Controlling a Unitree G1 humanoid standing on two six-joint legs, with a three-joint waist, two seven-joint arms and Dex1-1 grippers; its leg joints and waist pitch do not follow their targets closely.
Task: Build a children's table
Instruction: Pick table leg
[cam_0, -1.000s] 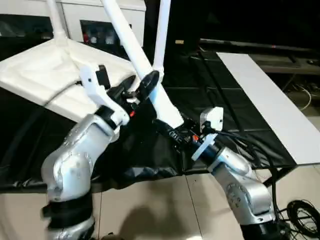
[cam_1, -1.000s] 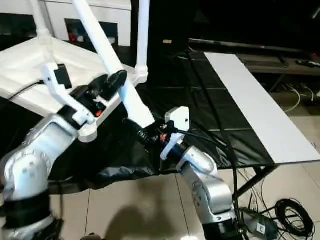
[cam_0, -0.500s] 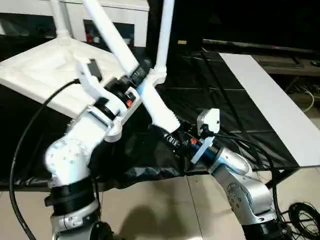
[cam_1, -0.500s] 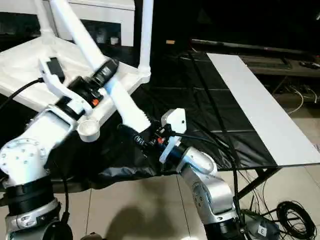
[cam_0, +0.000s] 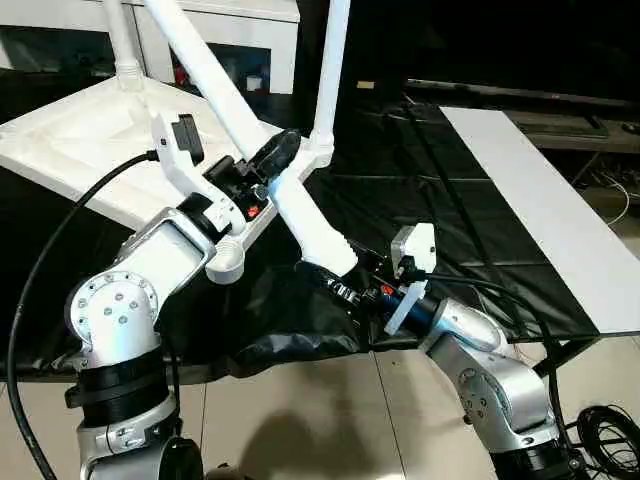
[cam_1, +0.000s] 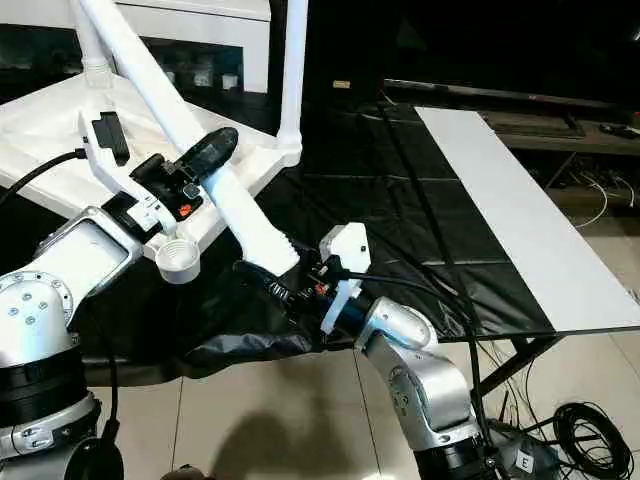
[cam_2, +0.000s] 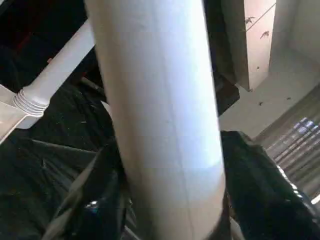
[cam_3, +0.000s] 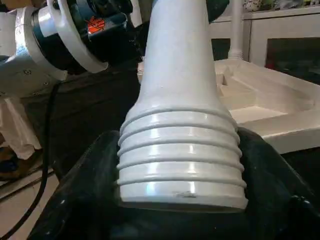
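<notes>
The white tabletop (cam_0: 70, 150) lies underside up on the black cloth. Two white legs (cam_0: 330, 60) (cam_0: 120, 35) stand upright in its far corner sockets. A near corner socket (cam_1: 180, 258) is empty, just beside my left forearm. A third leg (cam_0: 310, 215) slants from the upper left down to the right. My left gripper (cam_0: 268, 160) is shut around its middle; black fingers (cam_2: 250, 190) press both sides. My right gripper (cam_0: 345, 285) is shut on its ribbed lower end (cam_3: 182, 155), below and right of the tabletop's near corner.
A white cabinet with dark glass doors (cam_0: 230, 30) stands behind the tabletop. A long white board (cam_0: 540, 200) lies on the right of the black cloth (cam_0: 430, 170). Cables (cam_0: 610, 430) lie on the tiled floor at lower right.
My left gripper's fingers have closed in around the slanted leg. The leg's top has swung to the left and its ribbed end, with my right gripper, has moved slightly lower and left.
</notes>
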